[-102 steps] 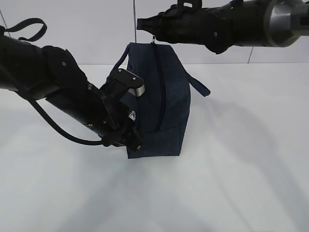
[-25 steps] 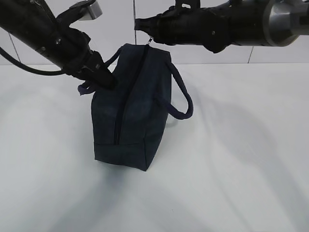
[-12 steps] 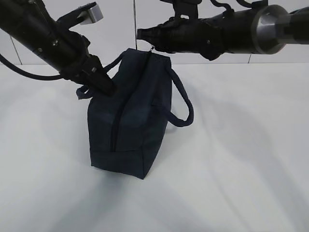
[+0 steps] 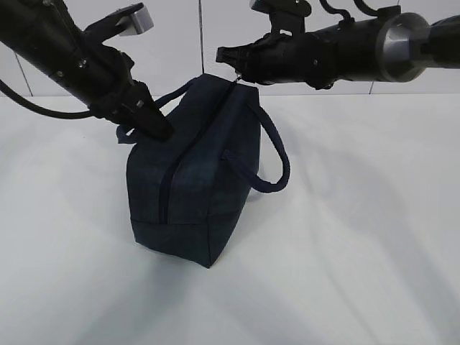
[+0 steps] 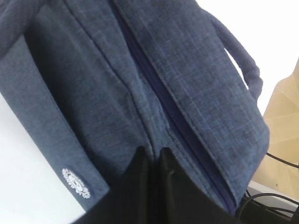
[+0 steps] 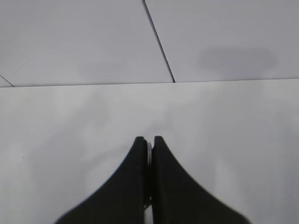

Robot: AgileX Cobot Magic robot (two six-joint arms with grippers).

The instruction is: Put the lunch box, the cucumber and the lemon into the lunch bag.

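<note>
Exterior view shows the lunch bag (image 4: 190, 172) standing on the white table (image 4: 359, 237), tipped so its zipper (image 4: 167, 192) faces the camera and runs down the near side. Its zipper looks closed along the whole visible length. One loop handle (image 4: 266, 154) hangs off the bag's right side; the other loops up toward the left arm.

The left gripper (image 4: 154, 128) presses into the bag's upper left edge. In the left wrist view its two dark fingers (image 5: 135, 186) sit nearly together with a fold of navy fabric pinched between them, just beside the zipper seam (image 5: 187, 135), so it is clamped on the lunch bag (image 5: 140, 84). A small white round logo (image 5: 75, 181) shows on the fabric near the fingers.

The right gripper (image 4: 228, 59) reaches in from the right to the bag's top corner. In the right wrist view its fingers (image 6: 135, 177) are closed on a thin silver piece (image 6: 148, 154), probably the zipper's ring pull, though only a sliver of metal shows between them. Behind it lie the bare table and a tiled wall (image 6: 93, 37).
</note>
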